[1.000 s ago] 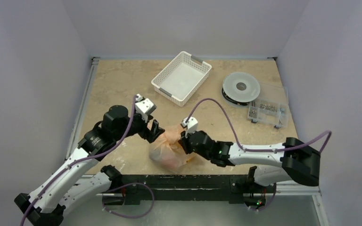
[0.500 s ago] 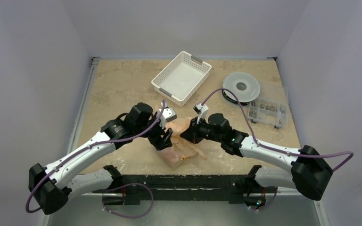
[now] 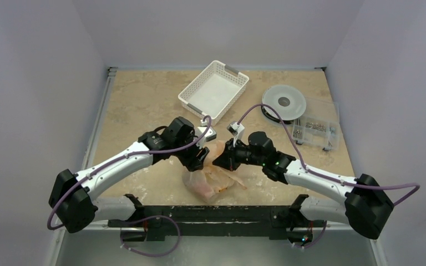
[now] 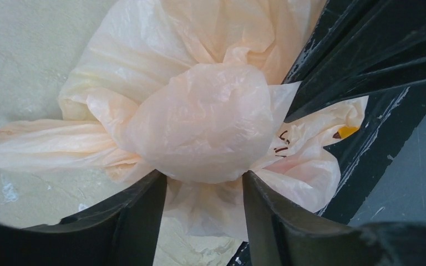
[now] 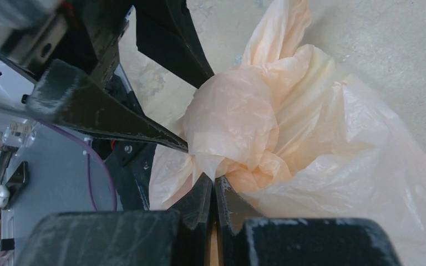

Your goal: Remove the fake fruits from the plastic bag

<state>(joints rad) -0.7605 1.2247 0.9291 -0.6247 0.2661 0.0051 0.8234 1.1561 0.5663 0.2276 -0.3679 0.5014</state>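
Close to the basket on the tabletop, right fingers pinch the bag tight; left fingers sit spread around its knot.

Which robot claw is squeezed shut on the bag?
The right gripper: its jaws are pressed together on a fold of the plastic bag. The left gripper is open, its jaws apart on either side of the bag's knot.
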